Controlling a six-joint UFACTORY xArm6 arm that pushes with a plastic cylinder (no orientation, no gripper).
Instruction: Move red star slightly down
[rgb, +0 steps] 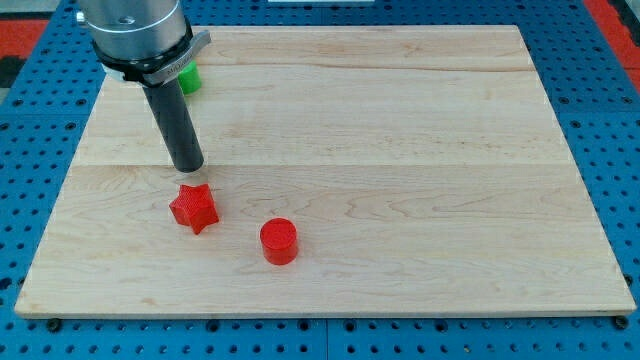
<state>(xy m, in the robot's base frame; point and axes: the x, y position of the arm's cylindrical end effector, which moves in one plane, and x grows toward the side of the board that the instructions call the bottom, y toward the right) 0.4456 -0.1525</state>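
The red star (194, 207) lies on the wooden board (400, 150) at the view's lower left. My tip (187, 168) stands just above the star, toward the view's top, with a small gap between them. A red cylinder (279, 241) stands to the right of the star and slightly lower in the view.
A green block (189, 77) sits near the board's top left corner, partly hidden behind the arm's grey body (137, 35); its shape cannot be made out. The board rests on a blue perforated table (600, 120).
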